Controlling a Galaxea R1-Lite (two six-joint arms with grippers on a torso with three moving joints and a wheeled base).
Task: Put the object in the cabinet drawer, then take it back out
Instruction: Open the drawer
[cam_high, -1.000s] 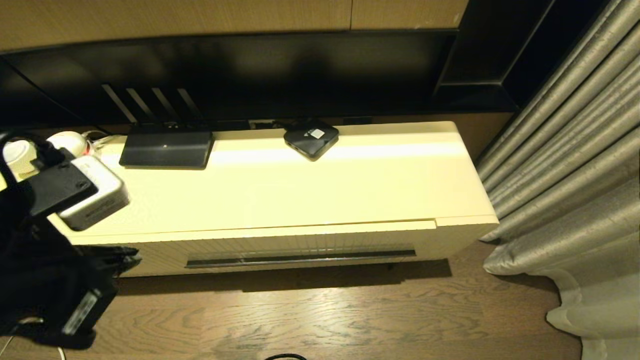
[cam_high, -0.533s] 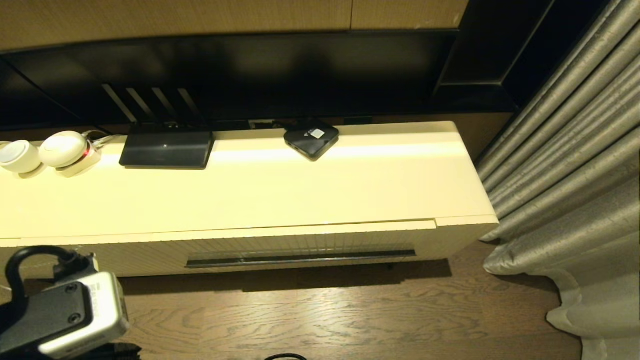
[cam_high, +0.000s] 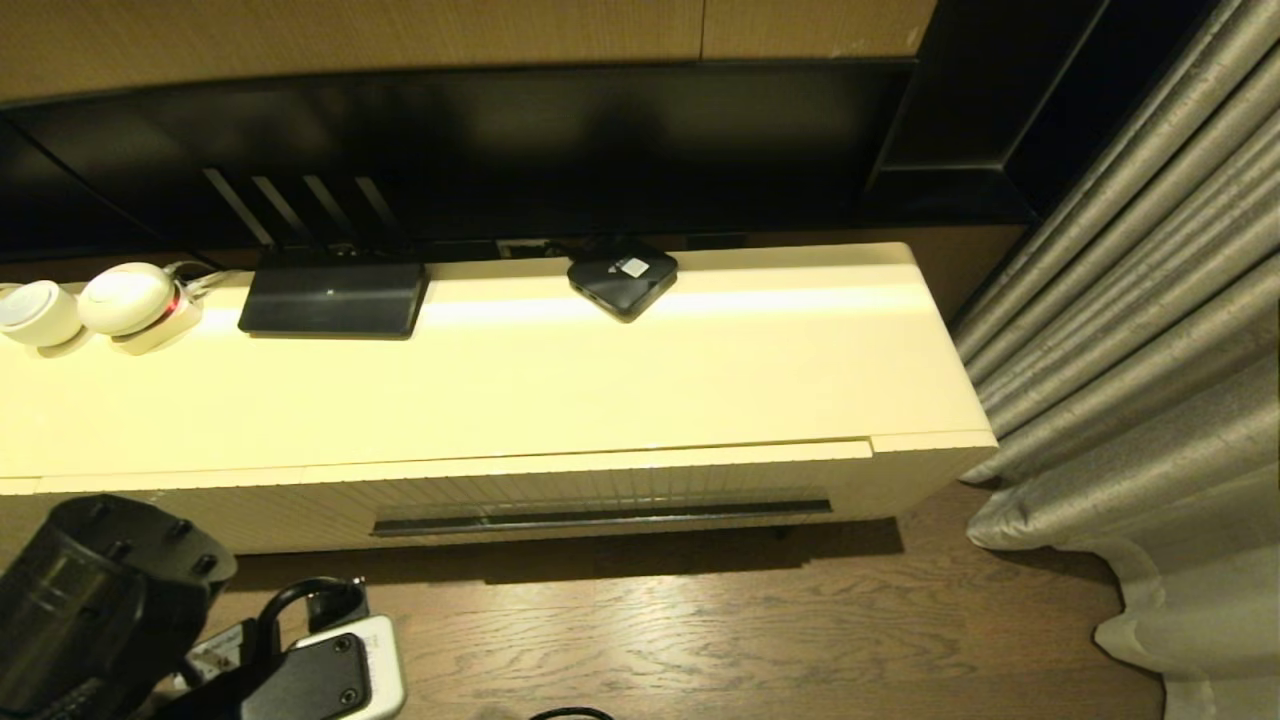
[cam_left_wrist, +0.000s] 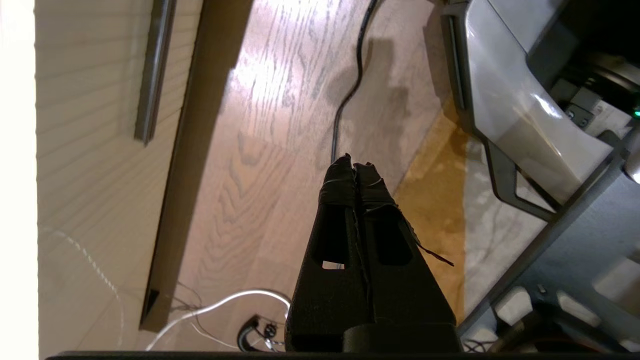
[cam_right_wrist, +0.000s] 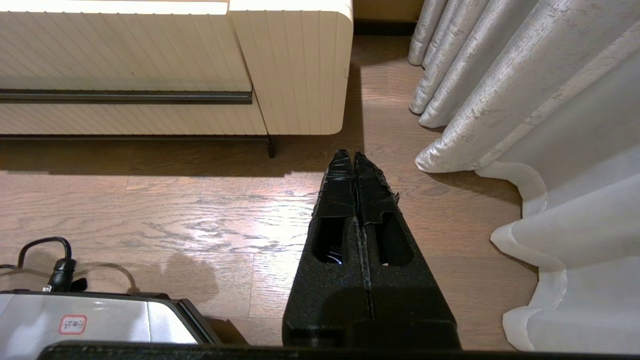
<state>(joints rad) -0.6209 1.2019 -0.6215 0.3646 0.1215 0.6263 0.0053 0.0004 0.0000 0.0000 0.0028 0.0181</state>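
1. Right claw (cam_right_wrist: 354, 157): two black tape-wrapped fingers (cam_right_wrist: 340, 185) pressed together along their length, holding nothing, poised over the wooden floor (cam_right_wrist: 200, 210).
2. Cabinet drawer (cam_right_wrist: 125, 50): cream, finely ribbed front with a long dark handle slot (cam_right_wrist: 125, 96) running along its lower part; it sits flush and closed.
3. Cabinet end (cam_right_wrist: 305, 65): rounded ribbed corner just beside the drawer, casting a shadow onto the floor.
4. Curtains (cam_right_wrist: 525, 100): pale, folded drapes pooling on the floor beside the cabinet.
5. Robot base (cam_right_wrist: 100, 320): grey-white panel bearing a small red-outlined label, with a black cable (cam_right_wrist: 55, 260) plugged in above it.
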